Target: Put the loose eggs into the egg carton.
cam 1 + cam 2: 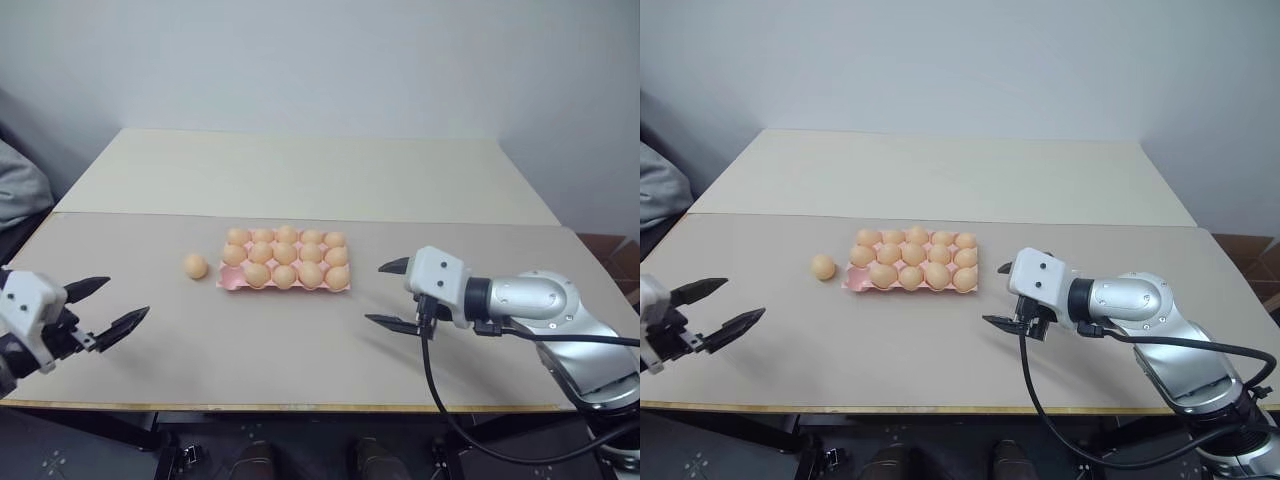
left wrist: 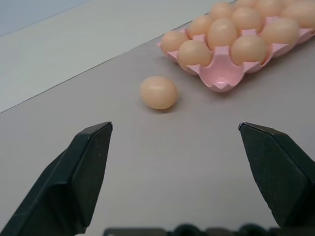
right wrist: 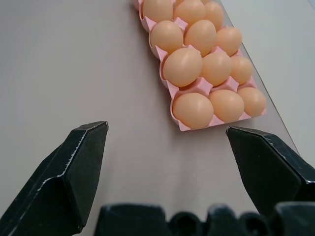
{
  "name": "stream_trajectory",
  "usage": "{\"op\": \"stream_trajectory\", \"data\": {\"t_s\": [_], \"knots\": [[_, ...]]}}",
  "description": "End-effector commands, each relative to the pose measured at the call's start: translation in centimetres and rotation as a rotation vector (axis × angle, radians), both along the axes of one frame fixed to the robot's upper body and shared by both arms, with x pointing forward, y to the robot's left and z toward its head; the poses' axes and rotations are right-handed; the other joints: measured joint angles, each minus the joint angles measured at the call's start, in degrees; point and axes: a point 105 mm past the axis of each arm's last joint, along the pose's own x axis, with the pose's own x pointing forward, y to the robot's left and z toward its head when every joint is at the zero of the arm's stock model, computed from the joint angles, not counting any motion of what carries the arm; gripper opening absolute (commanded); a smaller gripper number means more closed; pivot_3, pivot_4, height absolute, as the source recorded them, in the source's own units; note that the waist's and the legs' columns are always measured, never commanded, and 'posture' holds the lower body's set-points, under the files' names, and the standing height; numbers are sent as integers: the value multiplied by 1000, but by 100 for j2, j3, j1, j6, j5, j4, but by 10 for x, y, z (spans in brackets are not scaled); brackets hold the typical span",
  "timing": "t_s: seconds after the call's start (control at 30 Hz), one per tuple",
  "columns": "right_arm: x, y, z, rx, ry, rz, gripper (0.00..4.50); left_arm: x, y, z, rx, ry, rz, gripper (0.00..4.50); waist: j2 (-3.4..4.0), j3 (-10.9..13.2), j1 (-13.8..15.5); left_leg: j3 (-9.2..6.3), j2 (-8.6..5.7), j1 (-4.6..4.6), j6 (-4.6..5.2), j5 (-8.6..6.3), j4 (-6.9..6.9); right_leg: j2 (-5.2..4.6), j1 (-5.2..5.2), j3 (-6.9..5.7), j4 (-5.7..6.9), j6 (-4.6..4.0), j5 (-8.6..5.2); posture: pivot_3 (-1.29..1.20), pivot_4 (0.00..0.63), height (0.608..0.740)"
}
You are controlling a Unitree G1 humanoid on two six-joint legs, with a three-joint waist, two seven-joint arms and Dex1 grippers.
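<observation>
Both end effectors point(image 1: 108, 305) point(image 1: 389, 294) apart, empty; unmarked egg carton point(image 2: 224, 81), apparently one cup bare.

Plain room, two benches pushed together

A tan bench point(image 1: 300, 370) abuts a cream bench point(image 1: 300, 175) at twelve o'clock; behind, a pale grey wall point(image 1: 320, 60).

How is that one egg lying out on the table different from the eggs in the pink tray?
The loose egg lies alone on the bare table, beside the egg carton at its left end and apart from it; the carton's eggs each sit in a moulded cup, packed close in rows. The loose egg rests on its side; the carton's eggs stand more upright. All share the same light orange-tan colour, smooth oval shape and size.
</observation>
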Motion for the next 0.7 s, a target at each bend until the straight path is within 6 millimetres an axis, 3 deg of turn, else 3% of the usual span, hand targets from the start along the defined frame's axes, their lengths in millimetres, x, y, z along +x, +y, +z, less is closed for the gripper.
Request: {"op": "stream_trajectory", "data": {"t_s": [0.03, 0.23, 0.7], "knots": [[-3, 2, 11, 8, -50, 0, 4500, 26, 4, -3, -11, -28, 49, 4482, -2, -1, 18, 0, -1, 2, 5, 3, 0, 0, 4, 0, 0, 0, 0, 0, 150, 740], [-5, -3, 13, 0, -57, -28, 4500, 62, -10, -22, -9, 15, -49, 4482, -7, -4, 24, 5, -3, -12, 41, 24, 0, 0, -3, 2, -7, -24, 23, 0, 150, 740], [-12, -11, 12, -11, -51, -72, 4500, 105, -38, -42, 3, 78, -220, 4482, -11, -7, 53, 1, -5, -13, 43, 25, 2, 0, 1, -1, -3, 14, 21, 0, 150, 740]]}}
